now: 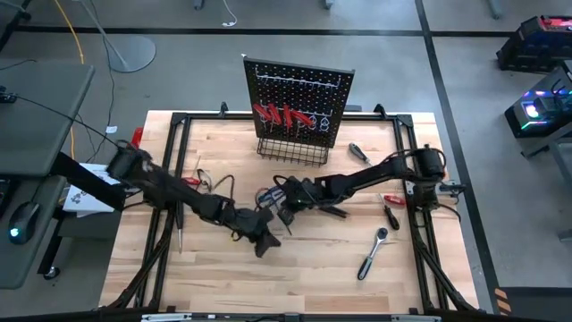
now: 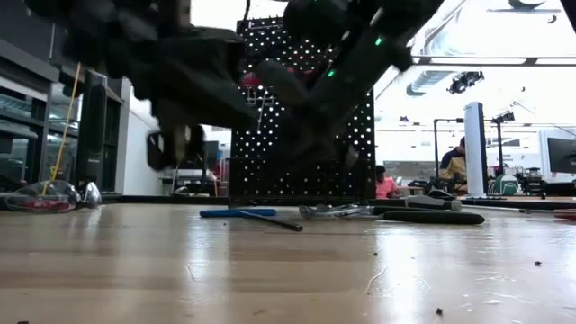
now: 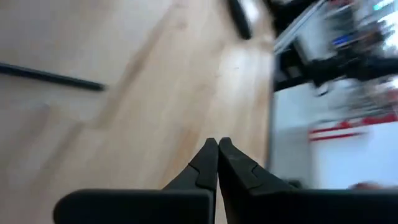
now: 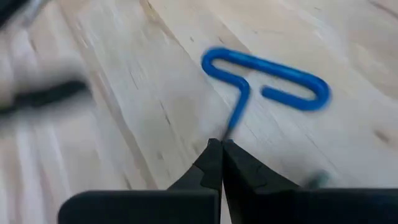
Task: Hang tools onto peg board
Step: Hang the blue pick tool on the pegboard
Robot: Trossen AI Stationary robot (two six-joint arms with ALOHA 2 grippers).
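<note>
The black peg board [image 1: 299, 94] stands at the table's far edge with several red-handled screwdrivers [image 1: 284, 116] hanging on its hooks above a wire basket [image 1: 292, 150]. It also shows in the low view [image 2: 301, 144]. The blue-handled T-key [image 4: 267, 74] lies flat on the table's middle [image 2: 236, 213]. My right gripper [image 4: 219, 142] is shut, its tips just above the key's dark shaft. My left gripper [image 3: 217, 140] is shut and empty, nearer the front [image 1: 262, 243]. The pliers [image 2: 396, 214] lie under my right arm.
A chrome ratchet [image 1: 374, 253] lies front right. Screwdrivers lie at the right [image 1: 390, 211] and far right [image 1: 359, 154]. A black-handled screwdriver [image 1: 179, 231] lies at the left. A black frame [image 1: 179, 121] rims the table. A person sits in the room behind [image 2: 387, 184].
</note>
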